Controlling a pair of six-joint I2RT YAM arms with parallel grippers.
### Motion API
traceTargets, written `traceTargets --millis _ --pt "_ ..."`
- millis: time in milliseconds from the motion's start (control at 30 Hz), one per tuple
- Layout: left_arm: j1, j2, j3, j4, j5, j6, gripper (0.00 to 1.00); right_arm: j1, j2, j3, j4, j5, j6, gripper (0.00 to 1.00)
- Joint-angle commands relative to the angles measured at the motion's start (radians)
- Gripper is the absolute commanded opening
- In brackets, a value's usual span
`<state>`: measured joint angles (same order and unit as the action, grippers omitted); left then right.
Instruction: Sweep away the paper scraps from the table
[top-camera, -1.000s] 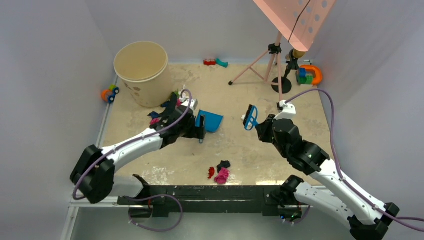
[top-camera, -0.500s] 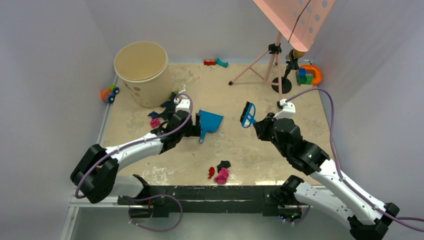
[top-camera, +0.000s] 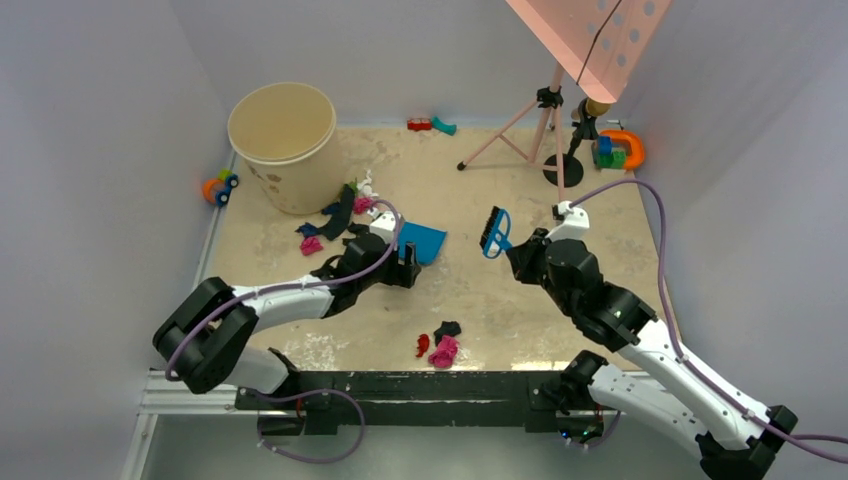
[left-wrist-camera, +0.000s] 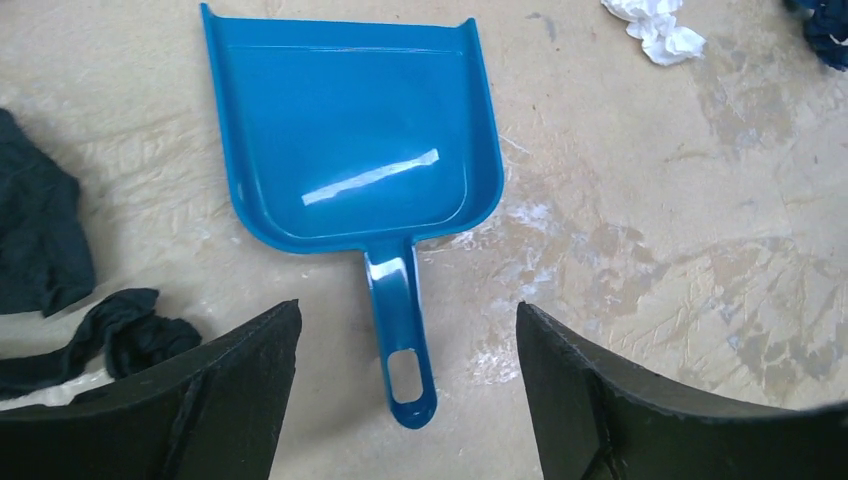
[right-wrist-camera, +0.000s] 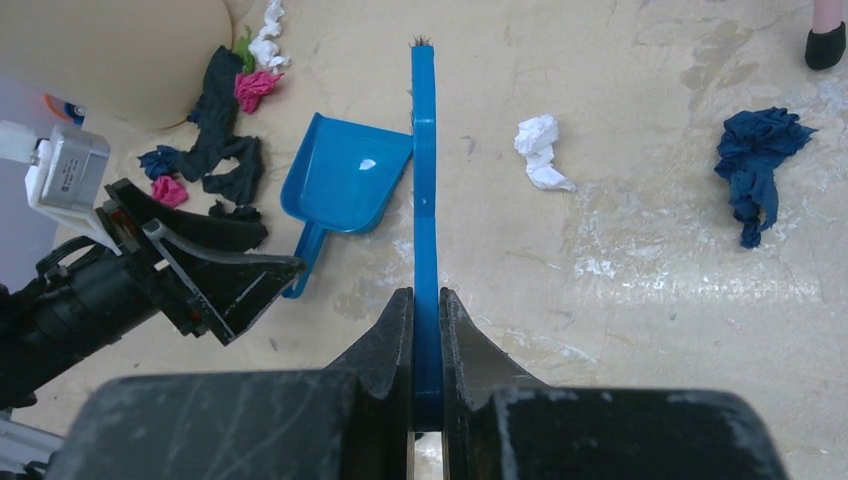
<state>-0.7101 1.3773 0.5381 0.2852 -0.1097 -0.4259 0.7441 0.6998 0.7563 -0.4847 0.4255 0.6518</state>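
The blue dustpan lies flat on the table; in the left wrist view its handle points at me. My left gripper is open, its fingers apart on either side of the handle end without touching it. My right gripper is shut on a blue brush held above the table. Paper scraps lie by the bucket, near the front edge, and to the right: a white one and a navy one.
A beige bucket stands at the back left with an orange and blue toy car beside it. Red and teal blocks lie at the back. A pink tripod stand and colourful toys stand at the back right.
My left arm has moved only a little, and its gripper now sits behind the dustpan's handle. The dustpan has barely shifted. My right gripper with the brush has barely moved.
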Motion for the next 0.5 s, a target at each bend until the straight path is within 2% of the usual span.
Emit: traceTargets --millis 0,233,467 --pt "-0.015 0.061 0.063 0.110 0.019 0.027 0.80 -0.003 -0.011 -0.016 0.043 -0.014 0.008 0.00" --pt "-0.024 0.146 0.083 0.128 -0.074 0.015 0.68 -0.004 -0.029 -0.011 0.024 -0.008 0.003 0.00" --pt "-0.042 0.200 0.060 0.178 -0.101 0.008 0.64 -0.004 -0.043 -0.017 0.015 -0.004 0.003 0.00"
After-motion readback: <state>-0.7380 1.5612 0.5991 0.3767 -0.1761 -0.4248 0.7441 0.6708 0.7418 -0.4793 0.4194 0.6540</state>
